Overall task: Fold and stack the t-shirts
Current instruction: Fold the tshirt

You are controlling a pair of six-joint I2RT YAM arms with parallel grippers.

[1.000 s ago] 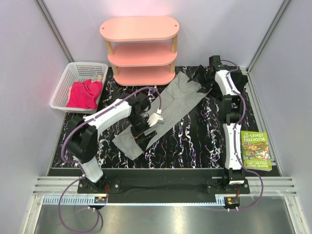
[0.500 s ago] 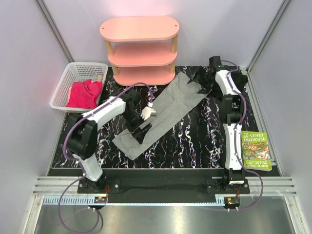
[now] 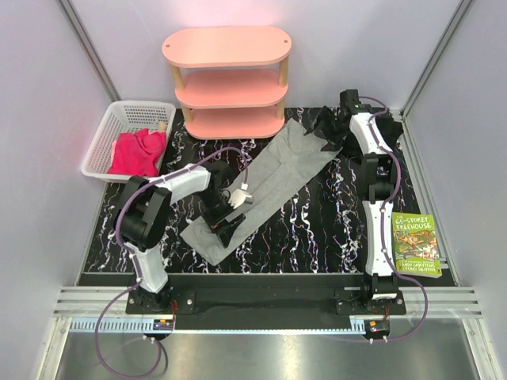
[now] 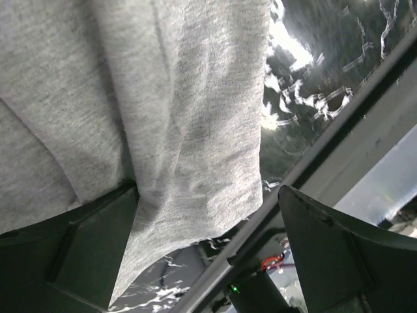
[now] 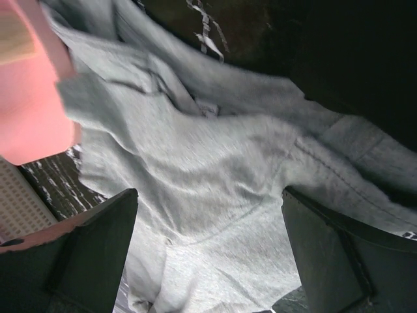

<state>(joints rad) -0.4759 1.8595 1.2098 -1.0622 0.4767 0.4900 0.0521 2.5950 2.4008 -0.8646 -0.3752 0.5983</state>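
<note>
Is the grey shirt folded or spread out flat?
Partly folded: the grey shirt lies as a long, narrow diagonal strip, not yet a compact bundle.

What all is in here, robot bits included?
grey t-shirt: one, grey, long folded strip slanting across the middle.
black cloth: one bundle, black, far right corner.
basket: one, white, far left.
pink cloth: one, magenta-pink, in the basket.
shelf: one, pink, three tiers, back.
book: one, green, right edge.
table: one, black marbled.
left arm: one, white-black, jaws open at the shirt's near end.
right arm: one, white-black, jaws open by black cloth.
</note>
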